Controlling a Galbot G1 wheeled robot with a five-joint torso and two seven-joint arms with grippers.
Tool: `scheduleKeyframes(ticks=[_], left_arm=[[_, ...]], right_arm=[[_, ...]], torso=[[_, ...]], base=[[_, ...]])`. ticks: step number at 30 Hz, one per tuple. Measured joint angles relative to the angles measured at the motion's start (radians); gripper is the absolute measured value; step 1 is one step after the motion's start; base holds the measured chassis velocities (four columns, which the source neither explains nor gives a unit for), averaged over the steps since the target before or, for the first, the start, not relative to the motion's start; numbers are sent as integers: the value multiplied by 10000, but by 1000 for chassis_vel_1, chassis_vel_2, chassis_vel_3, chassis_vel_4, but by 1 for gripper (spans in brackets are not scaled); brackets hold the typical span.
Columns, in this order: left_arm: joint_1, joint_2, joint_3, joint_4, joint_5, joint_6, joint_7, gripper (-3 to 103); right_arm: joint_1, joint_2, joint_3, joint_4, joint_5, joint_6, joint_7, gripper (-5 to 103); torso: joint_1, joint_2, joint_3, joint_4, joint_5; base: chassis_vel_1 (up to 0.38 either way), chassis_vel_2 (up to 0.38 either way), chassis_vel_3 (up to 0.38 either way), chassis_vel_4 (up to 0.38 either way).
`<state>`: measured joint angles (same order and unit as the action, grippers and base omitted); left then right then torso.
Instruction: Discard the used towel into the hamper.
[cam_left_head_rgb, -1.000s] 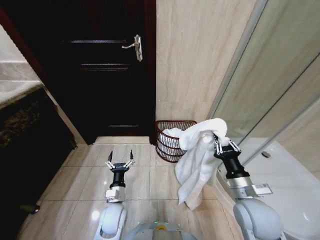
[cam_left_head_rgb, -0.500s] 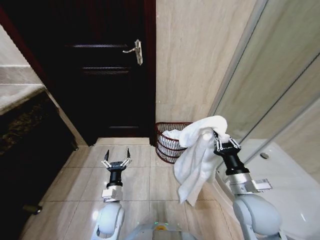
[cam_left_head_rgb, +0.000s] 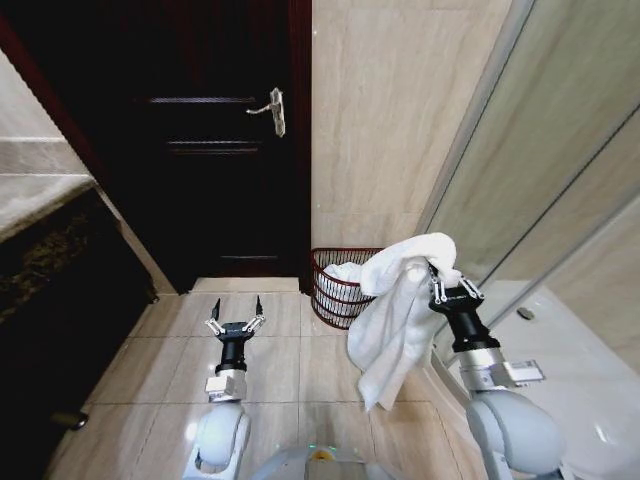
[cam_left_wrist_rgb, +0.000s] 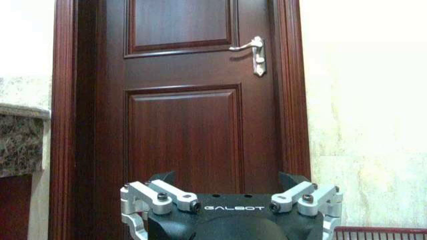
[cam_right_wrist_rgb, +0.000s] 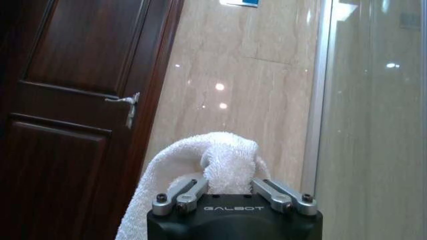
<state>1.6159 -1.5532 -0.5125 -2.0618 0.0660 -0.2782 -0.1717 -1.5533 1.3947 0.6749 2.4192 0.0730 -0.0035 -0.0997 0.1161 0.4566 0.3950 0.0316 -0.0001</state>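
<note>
A white towel (cam_left_head_rgb: 392, 312) hangs in a long fold from my right gripper (cam_left_head_rgb: 438, 277), which is shut on its top bunch at the right of the head view. In the right wrist view the towel (cam_right_wrist_rgb: 215, 159) bulges up between the fingers. The hamper (cam_left_head_rgb: 338, 287), a small reddish-brown wire basket with white cloth inside, stands on the floor against the beige wall, just behind and left of the hanging towel. My left gripper (cam_left_head_rgb: 235, 318) is held low over the floor tiles, open and holding nothing, left of the hamper.
A dark wooden door (cam_left_head_rgb: 215, 150) with a metal handle (cam_left_head_rgb: 272, 108) stands shut behind the left gripper. A dark stone counter (cam_left_head_rgb: 50, 260) runs along the left. A glass shower panel (cam_left_head_rgb: 540, 170) and a white tub rim (cam_left_head_rgb: 570, 370) close in the right side.
The whole head view has shifted a little, so the camera moved. The right gripper still holds the towel in much the same pose; the left gripper stays open.
</note>
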Motion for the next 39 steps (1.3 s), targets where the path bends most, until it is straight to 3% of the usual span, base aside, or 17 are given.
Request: scheduleKeyframes(ticks=[39], left_arm=[[222, -189, 129, -102, 240, -85, 2, 100]], right_arm=[[-213, -5, 42, -49, 55, 245, -156, 13]], torso=[[655, 1661, 1004, 0, -1]], base=[[30, 30, -30, -29]])
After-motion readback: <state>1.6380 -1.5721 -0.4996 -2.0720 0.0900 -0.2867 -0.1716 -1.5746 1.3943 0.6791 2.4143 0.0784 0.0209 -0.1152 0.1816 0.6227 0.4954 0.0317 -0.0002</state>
